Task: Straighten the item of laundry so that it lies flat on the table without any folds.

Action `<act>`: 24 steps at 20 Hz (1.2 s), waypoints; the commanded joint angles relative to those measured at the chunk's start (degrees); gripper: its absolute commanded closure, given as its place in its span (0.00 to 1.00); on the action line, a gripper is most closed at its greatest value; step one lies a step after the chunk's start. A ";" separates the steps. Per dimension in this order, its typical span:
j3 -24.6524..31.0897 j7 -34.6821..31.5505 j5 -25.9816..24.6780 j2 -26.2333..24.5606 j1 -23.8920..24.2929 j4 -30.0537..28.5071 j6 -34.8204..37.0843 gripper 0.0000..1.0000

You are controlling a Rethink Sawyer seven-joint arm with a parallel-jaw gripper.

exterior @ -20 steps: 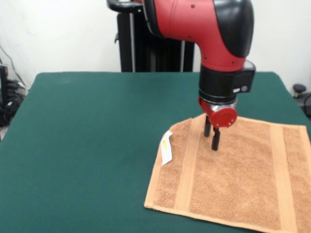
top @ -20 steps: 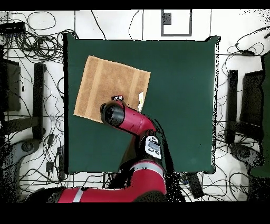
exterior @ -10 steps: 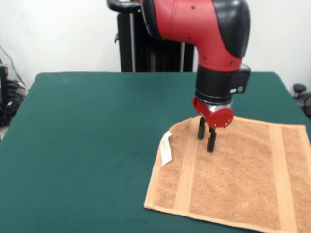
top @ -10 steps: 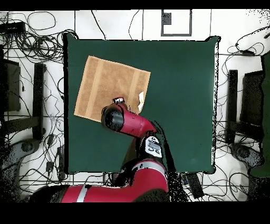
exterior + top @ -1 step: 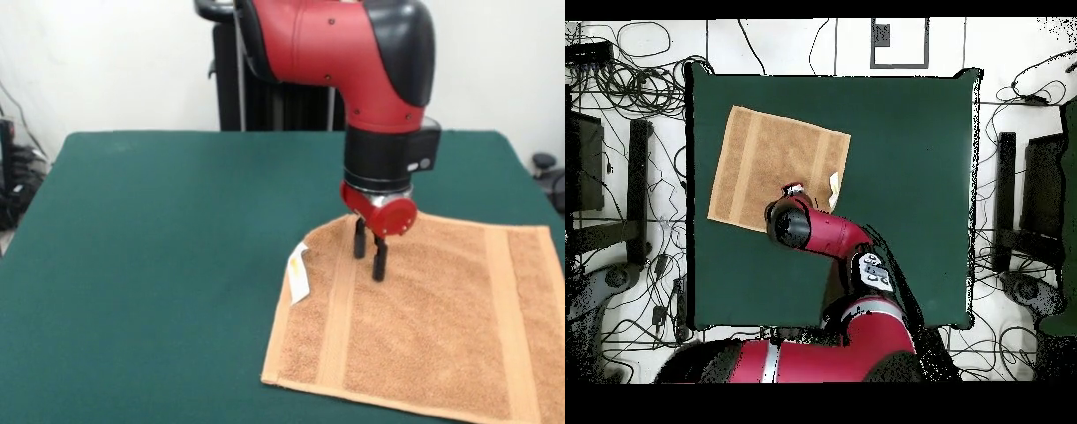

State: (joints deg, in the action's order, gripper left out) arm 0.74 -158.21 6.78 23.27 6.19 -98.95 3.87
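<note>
A robotics lab: a red and black robot arm [image 5: 353, 62] works at a green cloth-covered table [image 5: 159, 265], against a bare white wall [image 5: 97, 62], while tangled cables [image 5: 635, 80] sprawl over the floor around the table's edges.

One towel [image 5: 424, 309] (with one white tag [image 5: 299, 272]), one table [image 5: 159, 265], one arm [image 5: 353, 53].

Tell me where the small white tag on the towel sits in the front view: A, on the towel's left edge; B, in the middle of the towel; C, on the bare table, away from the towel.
A: the tag hangs at the left edge of the towel, left of the pincer.
</note>
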 commanded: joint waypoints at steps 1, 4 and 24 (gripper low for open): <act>5.55 4.06 -9.74 -14.01 9.26 1.06 -7.83 0.00; 5.74 5.05 -13.72 -13.95 12.22 1.67 -6.52 0.00; -0.25 3.72 -27.96 -8.70 13.67 2.72 -0.78 0.00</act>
State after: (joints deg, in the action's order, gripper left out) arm 13.19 -158.22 -13.57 24.34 18.88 -99.60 5.35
